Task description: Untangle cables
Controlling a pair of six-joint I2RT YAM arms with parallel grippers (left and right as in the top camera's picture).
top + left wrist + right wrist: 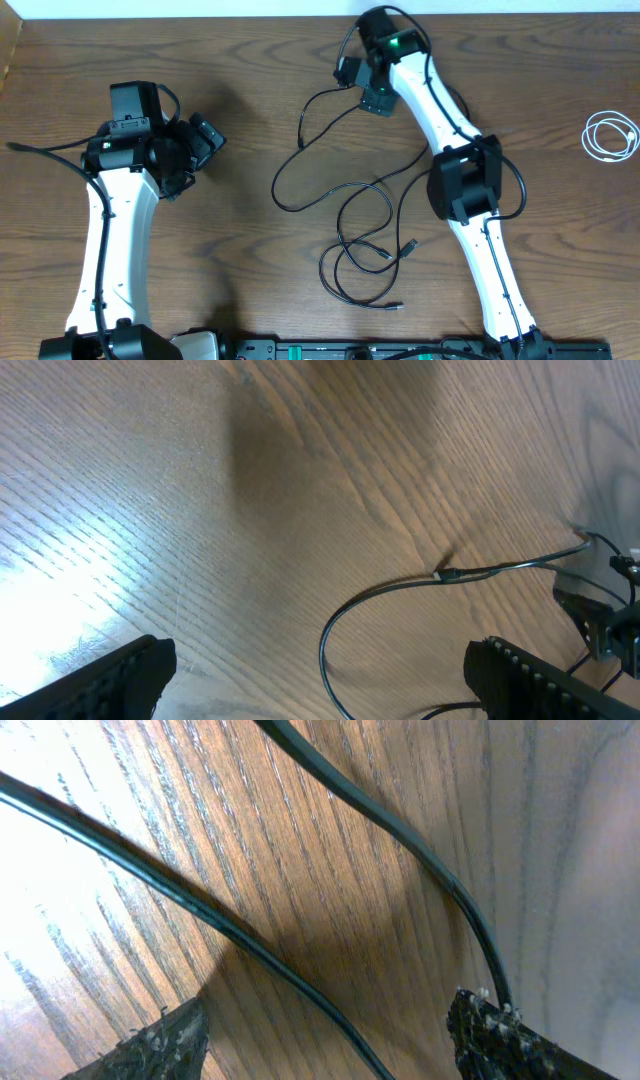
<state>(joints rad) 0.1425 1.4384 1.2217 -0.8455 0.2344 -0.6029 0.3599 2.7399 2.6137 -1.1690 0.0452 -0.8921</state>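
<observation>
The black cords (pixel 341 225) lay in a loose tangle on the middle of the brown wooden worktop (pixel 240 60), between the two arms. Their loops overlapped and crossed one another, and small plug ends showed at the near side of the heap. One strand ran from the tangle toward the far side, up to where the right arm (pixel 465 185) reached in. The white cord (pixel 590 138) sat apart from the rest, coiled in a small ring near the right edge of the worktop, well away from the black ones and from both arms.

The right gripper (pixel 328 1015) hung low over the far end of the tangle. Its fingers (pixel 500 1040) were spread, and in the right wrist view two black strands ran across the wood in the gap between them. One strand passed out of sight behind the right-hand fingertip; whether it touched that fingertip could not be told. Neither strand was pinched.

The left gripper (pixel 320 650) hovered over bare wood to the left of the tangle, clear of the cords. Its fingers (pixel 110 685) stood wide apart with nothing between them except the worktop below. In the left wrist view a curve of black cord lay on the wood beyond the fingertips, leading off to the right toward the other gripper.
</observation>
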